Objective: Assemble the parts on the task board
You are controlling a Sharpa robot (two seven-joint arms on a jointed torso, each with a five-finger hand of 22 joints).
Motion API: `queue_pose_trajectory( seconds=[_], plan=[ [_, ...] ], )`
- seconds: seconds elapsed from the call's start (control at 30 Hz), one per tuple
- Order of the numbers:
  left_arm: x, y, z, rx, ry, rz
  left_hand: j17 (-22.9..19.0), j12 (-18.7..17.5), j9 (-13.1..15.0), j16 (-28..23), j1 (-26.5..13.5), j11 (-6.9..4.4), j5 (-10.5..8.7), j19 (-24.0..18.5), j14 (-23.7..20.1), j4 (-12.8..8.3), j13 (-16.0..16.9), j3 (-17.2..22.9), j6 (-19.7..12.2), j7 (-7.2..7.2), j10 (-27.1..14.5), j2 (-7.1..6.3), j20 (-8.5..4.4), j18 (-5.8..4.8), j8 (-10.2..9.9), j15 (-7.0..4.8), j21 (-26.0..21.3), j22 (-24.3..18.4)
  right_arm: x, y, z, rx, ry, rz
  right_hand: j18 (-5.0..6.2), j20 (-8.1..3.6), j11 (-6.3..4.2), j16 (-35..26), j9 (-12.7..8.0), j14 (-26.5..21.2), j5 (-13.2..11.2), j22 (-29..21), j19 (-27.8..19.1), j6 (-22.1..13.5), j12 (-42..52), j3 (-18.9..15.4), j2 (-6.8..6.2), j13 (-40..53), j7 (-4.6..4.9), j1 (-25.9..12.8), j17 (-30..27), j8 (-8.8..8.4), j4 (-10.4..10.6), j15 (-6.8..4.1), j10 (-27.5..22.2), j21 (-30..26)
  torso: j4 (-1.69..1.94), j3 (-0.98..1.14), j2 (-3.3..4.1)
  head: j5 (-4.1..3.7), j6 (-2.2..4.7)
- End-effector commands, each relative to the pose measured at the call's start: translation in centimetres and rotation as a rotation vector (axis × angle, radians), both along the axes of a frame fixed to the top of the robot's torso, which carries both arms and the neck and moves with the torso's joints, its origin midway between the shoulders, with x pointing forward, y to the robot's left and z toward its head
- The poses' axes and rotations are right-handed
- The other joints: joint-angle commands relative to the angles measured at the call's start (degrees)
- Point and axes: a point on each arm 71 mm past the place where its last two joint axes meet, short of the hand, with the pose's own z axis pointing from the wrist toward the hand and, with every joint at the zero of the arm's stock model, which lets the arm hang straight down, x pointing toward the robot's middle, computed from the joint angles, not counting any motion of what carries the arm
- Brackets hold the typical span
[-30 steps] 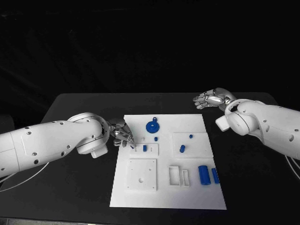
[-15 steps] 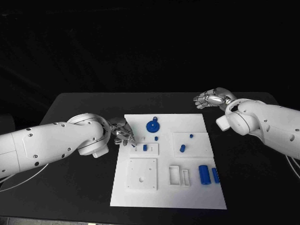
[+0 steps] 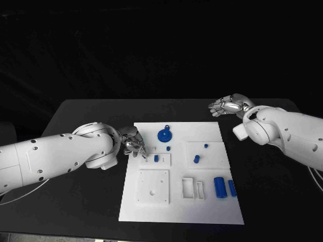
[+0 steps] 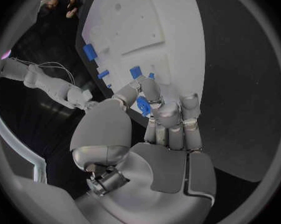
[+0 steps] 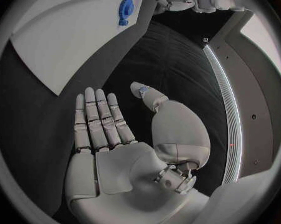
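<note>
- Head view: black table (image 3: 82,113) carrying a white task board (image 3: 177,209) at its middle.
- Head view: left hand (image 3: 131,143) at the board's left edge, fingers bunched over a small oblong plate with a blue peg (image 3: 156,158) in its middle slot.
- Head view: blue disc (image 3: 164,136) near the board's far edge; small blue stub (image 3: 168,149) just beside the oblong plate.
- Head view: raised white square holding two small blue pieces (image 3: 196,159); two blue cylinders (image 3: 220,187) side by side at the board's right edge, near a white slotted block (image 3: 192,188).
- Head view: plain white plate with holes (image 3: 153,187) on the board's near left.
- Head view: right hand (image 3: 227,105) over the table beyond the board's far right corner, well apart from the parts.
- Left wrist view: left hand (image 4: 154,115) pinching a small blue part (image 4: 142,106) between thumb and fingers, just above the board (image 4: 140,20).
- Right wrist view: right hand (image 5: 112,129) flat, fingers (image 5: 93,117) straight and close together, thumb apart, holding nothing; blue disc (image 5: 126,8) on the board (image 5: 65,40) beyond.
</note>
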Motion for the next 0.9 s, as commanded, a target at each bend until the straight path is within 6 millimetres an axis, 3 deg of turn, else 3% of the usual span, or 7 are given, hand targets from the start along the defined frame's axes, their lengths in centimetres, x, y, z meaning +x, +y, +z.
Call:
queue_pose_trajectory(
  seconds=[0.03,0.9],
  plan=[
    [-0.10,-0.33,-0.03,0.010,-0.023,-0.017,0.07,0.39,1.84,0.29,0.17,0.01,0.41,0.47,0.20,0.44,0.10,-0.05,4.22,-1.58,0.43,0.24,-5.76,-0.60,1.51,-0.24,0.20,0.53,-0.04,0.17,0.03,0.006,-0.003,0.018,1.09,0.15,0.34,0.29,-0.05,-0.50,0.39,0.09,-0.08,-0.34,-0.39,-0.12,-0.05,-0.07,1.19,-0.38,-0.06,0.20,0.03,0.01,0.09,-0.38,-0.02,-0.01,0.00,-0.01,-0.09],
    [-0.26,-0.66,-0.56,0.062,-0.083,-0.038,0.21,0.96,2.03,0.57,-1.55,0.03,-0.07,0.62,0.17,2.60,0.47,-0.47,4.47,-1.62,0.30,-1.38,-5.91,-0.54,1.64,-0.22,0.31,0.62,-0.05,0.25,-0.03,0.007,-0.001,0.020,1.11,0.18,0.34,0.33,-0.09,-0.53,0.45,0.13,-0.09,-0.37,-0.42,-0.12,0.00,-0.07,1.19,-0.35,-0.12,0.24,-0.04,0.03,0.09,-0.42,-0.03,0.00,0.02,-0.03,-0.14]
  ],
)
